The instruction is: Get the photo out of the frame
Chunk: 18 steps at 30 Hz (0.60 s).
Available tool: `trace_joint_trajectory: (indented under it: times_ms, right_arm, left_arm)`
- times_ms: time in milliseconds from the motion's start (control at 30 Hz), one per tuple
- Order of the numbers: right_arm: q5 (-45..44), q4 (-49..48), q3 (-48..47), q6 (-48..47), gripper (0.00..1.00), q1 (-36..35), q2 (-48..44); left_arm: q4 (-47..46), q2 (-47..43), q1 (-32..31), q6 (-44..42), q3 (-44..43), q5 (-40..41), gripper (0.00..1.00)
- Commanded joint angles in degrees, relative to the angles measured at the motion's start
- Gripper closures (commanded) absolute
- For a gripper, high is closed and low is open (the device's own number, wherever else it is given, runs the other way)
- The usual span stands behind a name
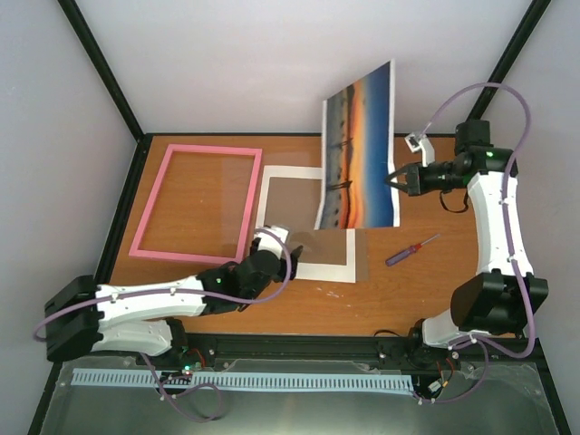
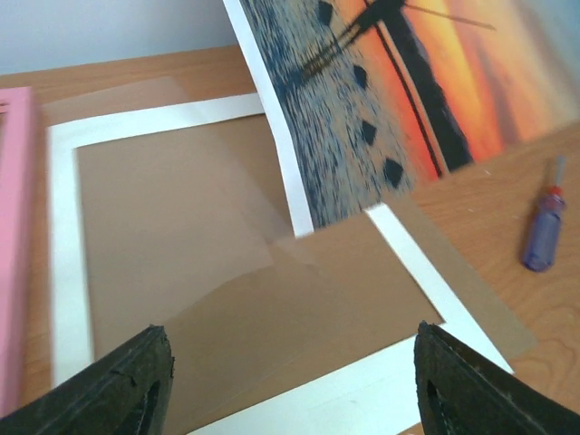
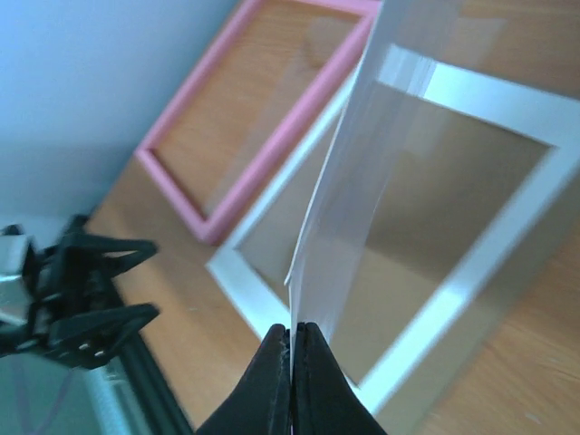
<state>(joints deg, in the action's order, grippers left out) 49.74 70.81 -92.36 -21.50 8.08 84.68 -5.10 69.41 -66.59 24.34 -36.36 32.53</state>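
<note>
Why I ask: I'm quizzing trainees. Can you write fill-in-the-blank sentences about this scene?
1. The right pincer is ____ on the edge of the rectangular paper sunset photo.
2. The left pincer stands ____ over the flat brown board.
3. The narrow-bordered rectangular frame lying flat on the wooden table is ____.
Missing words: shut; open; pink.

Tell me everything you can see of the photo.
The photo is a paper print with a thin white border: orange sunset, blue water, dark silhouettes. It is out of the frame, raised and tilted. The right pincer is shut on one side edge; its lower edge is near the brown board.
</note>
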Motion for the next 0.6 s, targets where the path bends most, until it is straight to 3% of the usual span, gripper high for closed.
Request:
trace_joint_trajectory:
  times_ms: [0, 233, 433, 567]
  right_arm:
    - [16.53, -0.29, 1.94, 1.71, 0.97, -1.94, 2.84]
    - [17.34, -2.96, 12.88, 1.21, 0.97, -1.78, 4.96]
    - [12.80, -15.82, 30.88, 5.70, 0.97, -1.26, 4.70]
    - [11.01, -21.00, 34.06, 6.78, 0.97, -0.70, 10.72]
  left_arm:
    - [8.35, -7.63, 0.79, 8.11, 1.51, 9.36, 0.27]
    - [13.35, -17.36, 1.02, 11.28, 4.13, 13.57, 0.26]
    - [17.26, -20.61, 1.02, 13.43, 5.19, 14.84, 0.25]
    - [17.44, -20.37, 1.02, 13.37, 5.29, 14.82, 0.26]
